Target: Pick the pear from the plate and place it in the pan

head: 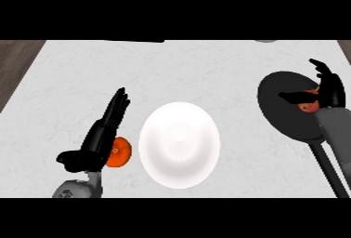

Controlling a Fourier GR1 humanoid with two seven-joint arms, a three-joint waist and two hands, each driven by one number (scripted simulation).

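From the head view, the left hand (103, 135) shows at the lower left of the white counter (82, 79), fingers straight and together, pointing up and slightly right, thumb sticking out to the left near the wrist. It holds nothing. Just behind its palm lies an orange round fruit (120, 152), partly hidden by the hand, resting on the counter just beside the left rim of the plate (179, 145).

The right hand (329, 90) is at the upper right, over the right side of the black pan (288, 104). Its fingers are curled and the thumb reaches left, open over the pear (309, 106), of which only a small reddish-orange patch shows between thumb and palm. The pear, let go, is within the pan's outline; whether it touches the pan's floor cannot be told. So little of it shows that its long axis and the way it points cannot be told either.

The white plate sits in the middle of the counter, well apart from the pan. The pan's dark handle (329, 167) runs down towards the lower right edge, beside the grey right forearm (336, 128).
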